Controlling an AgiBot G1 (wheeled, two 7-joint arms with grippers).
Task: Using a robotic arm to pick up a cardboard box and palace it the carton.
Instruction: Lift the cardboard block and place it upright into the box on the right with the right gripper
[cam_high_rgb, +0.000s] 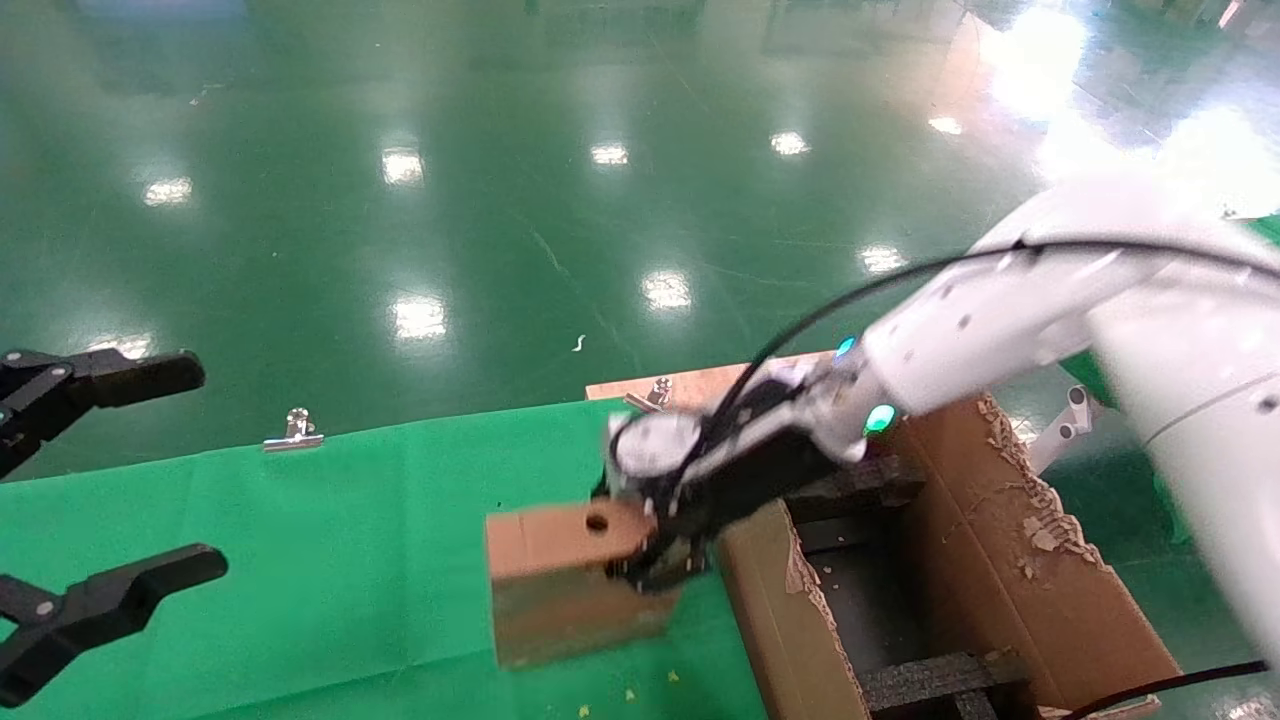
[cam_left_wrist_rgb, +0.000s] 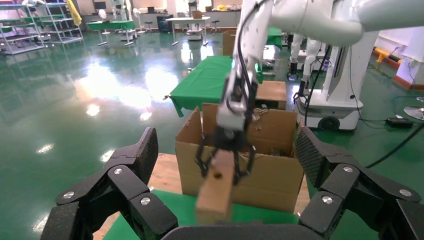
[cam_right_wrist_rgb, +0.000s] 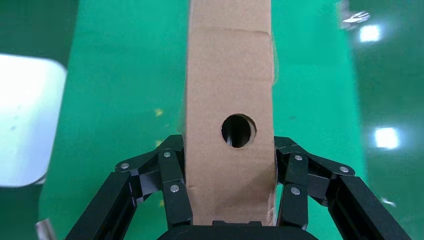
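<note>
The small brown cardboard box (cam_high_rgb: 570, 580) with a round hole in its top face is held above the green table, just left of the carton. My right gripper (cam_high_rgb: 655, 555) on the white robotic arm (cam_high_rgb: 1000, 310) is shut on its end, one finger on each long side. In the right wrist view the box (cam_right_wrist_rgb: 230, 100) fills the middle, with the fingers (cam_right_wrist_rgb: 172, 185) pressed on its sides. The large carton (cam_high_rgb: 1010, 580) with ragged flaps and black foam inserts stands at the right. My left gripper (cam_high_rgb: 95, 480) is open and empty at the far left.
The green cloth (cam_high_rgb: 300, 560) covers the table; metal clips (cam_high_rgb: 295, 430) hold its far edge. A wooden board (cam_high_rgb: 700, 385) lies under the carton. Glossy green floor lies beyond. In the left wrist view the carton (cam_left_wrist_rgb: 240, 155) stands behind the held box (cam_left_wrist_rgb: 215, 187).
</note>
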